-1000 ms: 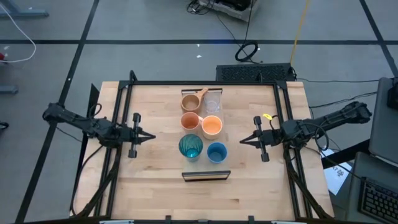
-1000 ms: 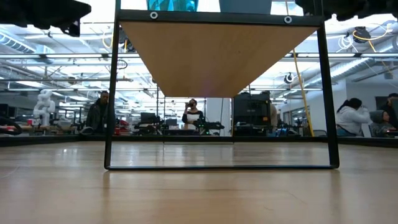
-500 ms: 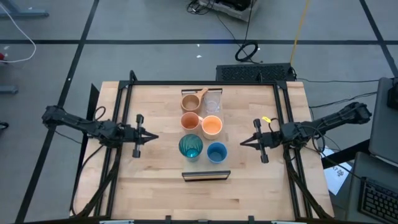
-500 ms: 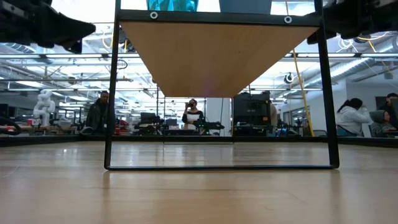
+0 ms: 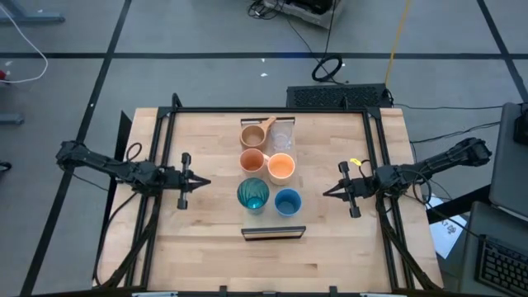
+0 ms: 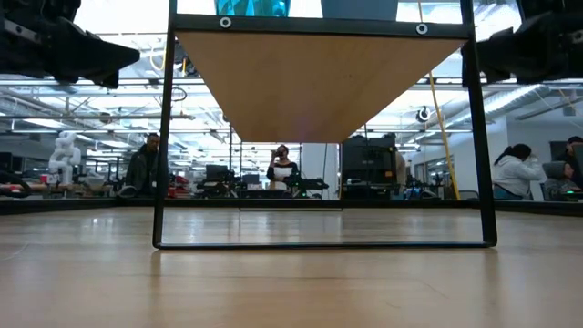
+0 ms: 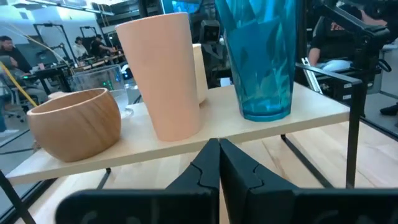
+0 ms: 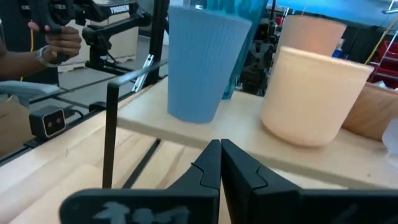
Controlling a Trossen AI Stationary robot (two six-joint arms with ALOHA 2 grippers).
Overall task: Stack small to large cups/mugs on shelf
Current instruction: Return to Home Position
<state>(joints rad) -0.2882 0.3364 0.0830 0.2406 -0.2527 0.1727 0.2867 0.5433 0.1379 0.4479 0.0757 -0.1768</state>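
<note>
Six cups stand in pairs on the raised light-wood shelf, whose underside shows in the low view. From far to near they are the tan mug and clear glass, the orange mug and small orange cup, then the teal tumbler and blue cup. My left gripper is shut, left of the shelf, pointing at it. My right gripper is shut, right of the shelf, facing the blue cup.
A black metal frame carries the shelf above the tabletop, with posts at its corners. A small dark block sits on the table near the shelf's near end. Bare tabletop lies on both sides. People stand in the room beyond.
Both arms have come down a little in the low view. My left gripper has edged toward the shelf, and my right gripper has drifted slightly toward the table's right and near edges. Both stay shut, and the cups have not moved.
</note>
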